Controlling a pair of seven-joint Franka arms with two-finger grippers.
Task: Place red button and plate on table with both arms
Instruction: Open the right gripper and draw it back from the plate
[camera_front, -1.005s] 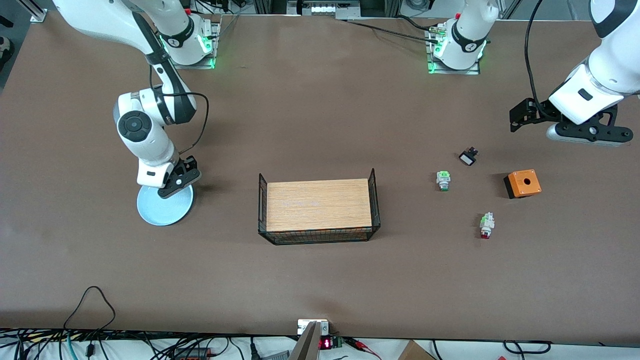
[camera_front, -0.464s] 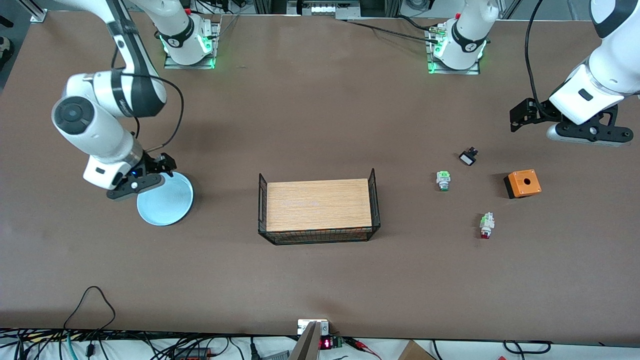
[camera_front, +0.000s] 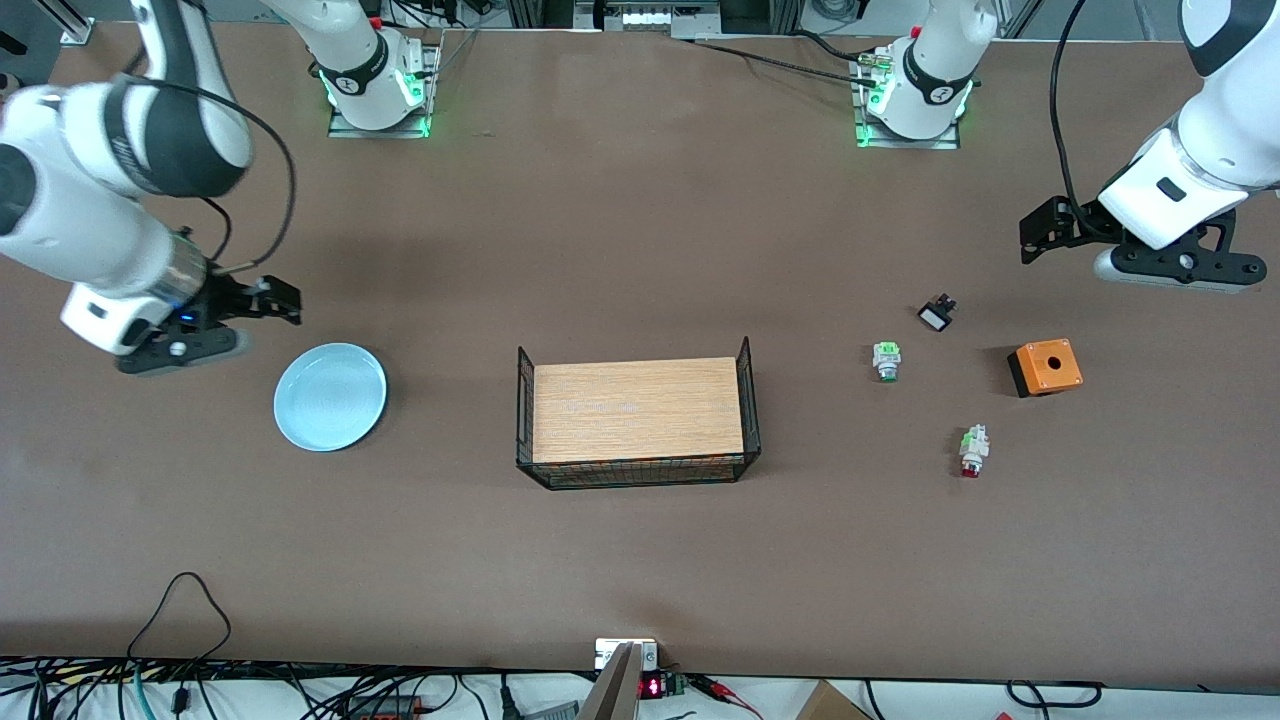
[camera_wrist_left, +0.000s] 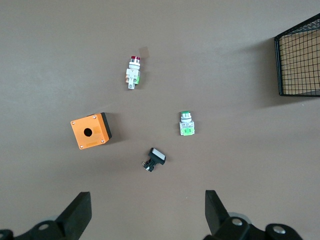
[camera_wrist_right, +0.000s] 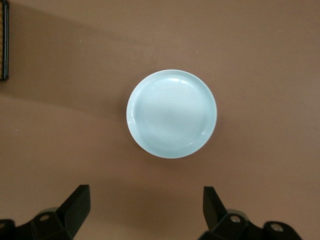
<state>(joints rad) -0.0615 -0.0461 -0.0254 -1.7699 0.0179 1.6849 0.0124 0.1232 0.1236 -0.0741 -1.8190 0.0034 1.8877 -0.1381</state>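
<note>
The pale blue plate (camera_front: 330, 397) lies flat on the brown table (camera_front: 640, 230) toward the right arm's end; it fills the middle of the right wrist view (camera_wrist_right: 171, 113). My right gripper (camera_front: 178, 350) hangs open and empty over bare table beside the plate (camera_wrist_right: 146, 210). The red button (camera_front: 973, 451) lies on its side on the table toward the left arm's end, and shows in the left wrist view (camera_wrist_left: 133, 73). My left gripper (camera_front: 1180, 268) is open and empty, up over bare table at that end (camera_wrist_left: 148, 215).
A wooden board framed by black wire mesh (camera_front: 637, 410) stands mid-table. Near the red button lie a green-capped button (camera_front: 886, 360), a small black switch (camera_front: 936, 315) and an orange box with a hole (camera_front: 1046, 367). Cables run along the front edge.
My right gripper has lifted off the plate and swung away toward the right arm's end of the table. The plate stays where it lay. The left arm has not moved.
</note>
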